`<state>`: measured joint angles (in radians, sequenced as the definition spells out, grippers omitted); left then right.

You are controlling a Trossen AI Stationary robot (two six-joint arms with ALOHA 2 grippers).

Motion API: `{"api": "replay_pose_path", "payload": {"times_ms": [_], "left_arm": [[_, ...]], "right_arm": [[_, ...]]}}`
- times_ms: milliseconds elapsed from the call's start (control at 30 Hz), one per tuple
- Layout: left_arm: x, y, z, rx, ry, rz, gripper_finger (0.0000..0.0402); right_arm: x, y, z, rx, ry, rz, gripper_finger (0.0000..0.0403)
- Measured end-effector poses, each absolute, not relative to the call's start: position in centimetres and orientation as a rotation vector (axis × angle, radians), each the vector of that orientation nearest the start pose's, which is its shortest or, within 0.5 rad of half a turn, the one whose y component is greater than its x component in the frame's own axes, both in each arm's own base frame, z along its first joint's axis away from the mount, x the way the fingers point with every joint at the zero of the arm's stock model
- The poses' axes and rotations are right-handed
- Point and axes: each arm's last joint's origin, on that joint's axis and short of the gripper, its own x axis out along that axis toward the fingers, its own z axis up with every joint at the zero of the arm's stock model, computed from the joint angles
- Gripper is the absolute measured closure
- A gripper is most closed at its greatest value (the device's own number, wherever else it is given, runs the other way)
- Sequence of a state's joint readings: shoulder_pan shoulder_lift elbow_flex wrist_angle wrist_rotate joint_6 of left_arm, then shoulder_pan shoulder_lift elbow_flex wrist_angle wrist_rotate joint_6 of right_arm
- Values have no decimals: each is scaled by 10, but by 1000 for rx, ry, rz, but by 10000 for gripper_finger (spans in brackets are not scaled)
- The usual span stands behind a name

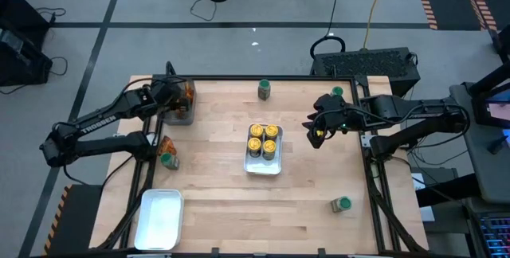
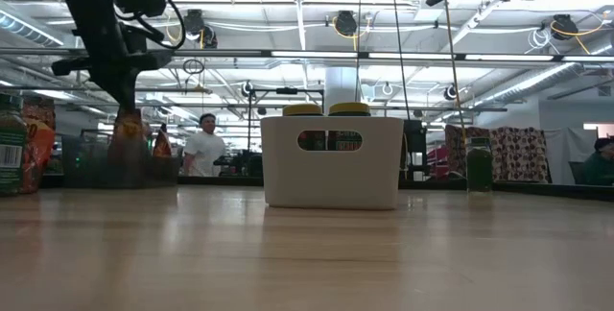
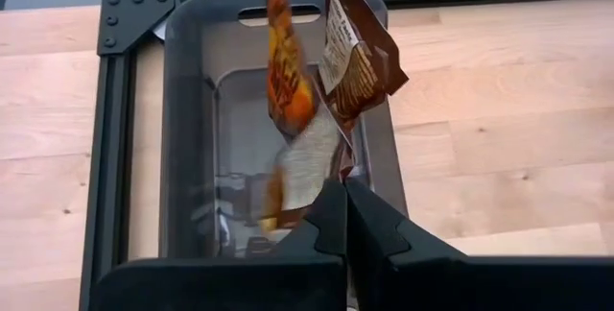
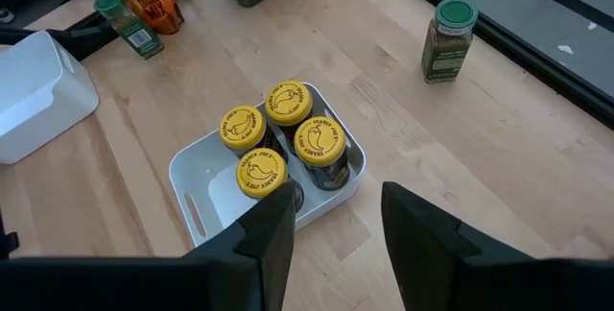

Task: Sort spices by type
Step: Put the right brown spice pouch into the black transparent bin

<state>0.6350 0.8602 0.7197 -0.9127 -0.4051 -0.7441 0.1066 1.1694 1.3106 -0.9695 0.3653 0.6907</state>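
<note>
My left gripper (image 3: 343, 199) (image 1: 177, 97) points down over the dark bin (image 3: 182, 138) (image 1: 182, 111) at the table's far left and is shut on an orange-brown packet (image 3: 353, 57). A second orange packet (image 3: 286, 90) stands in the bin beside it. My right gripper (image 4: 336, 217) (image 1: 316, 133) hovers open, right of the white tray (image 4: 192, 181) (image 1: 263, 167) that holds four yellow-lidded jars (image 4: 278, 143) (image 1: 264, 139). Green-lidded jars stand on the table: one at the far edge (image 1: 264, 89) (image 4: 448, 37), one near right (image 1: 341, 204), one at the left (image 1: 169, 161) (image 4: 129, 23) against a packet (image 1: 165, 146). My left gripper pinches the packet between its two shut fingers by the pale end (image 3: 312, 172) nearest to them. The fingers come from above, pointing down into the bin. The packet reaches away from the fingertips inside the bin; whether its far end rests on the bin floor, I cannot tell.
An empty white tray (image 1: 159, 218) (image 4: 34, 90) sits at the near left corner. Another green-lidded jar (image 1: 337, 92) stands by the right arm at the far right. A black metal frame (image 3: 110, 148) rims the table. Bare wood lies between the tray and the near edge.
</note>
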Motion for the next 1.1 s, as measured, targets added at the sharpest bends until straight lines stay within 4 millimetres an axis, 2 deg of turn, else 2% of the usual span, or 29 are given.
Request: {"api": "replay_pose_path", "payload": {"times_ms": [967,1100], "left_arm": [[132,98,234,-739,779,1232,401],[133,99,234,-740,764,1229,387]], "right_arm": [[215,12,371,453,680,-511,266],[215,12,371,453,680,-511,266]]}}
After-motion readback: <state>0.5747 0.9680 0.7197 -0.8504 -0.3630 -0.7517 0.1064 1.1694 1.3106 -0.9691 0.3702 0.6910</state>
